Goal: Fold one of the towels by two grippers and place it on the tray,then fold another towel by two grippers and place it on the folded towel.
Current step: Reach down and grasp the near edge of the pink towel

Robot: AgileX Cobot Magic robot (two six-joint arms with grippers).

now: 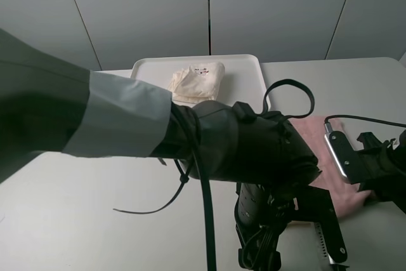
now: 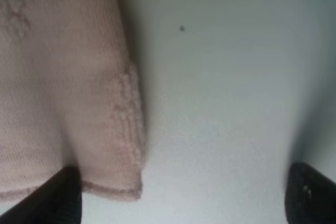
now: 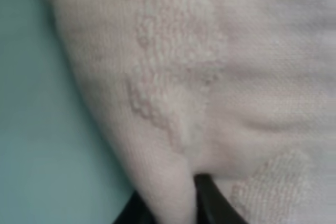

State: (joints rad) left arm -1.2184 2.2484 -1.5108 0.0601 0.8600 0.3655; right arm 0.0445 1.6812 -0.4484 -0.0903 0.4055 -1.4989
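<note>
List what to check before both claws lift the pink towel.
1. Right claw pinches a fold of the pale pink terry towel: ok.
2. Left claw shut on that towel's corner: not ok; jaws open, corner by one finger.
3. Folded cream terry towel sits on the flat white plastic tray: ok.
4. Pink towel lies flat and untangled: cannot tell; the left arm hides most of it.

Robot lab: grey wall panels, white table.

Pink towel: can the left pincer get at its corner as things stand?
Probably yes: a corner of the pink towel lies inside the open left pincer, with nothing blocking it.
</note>
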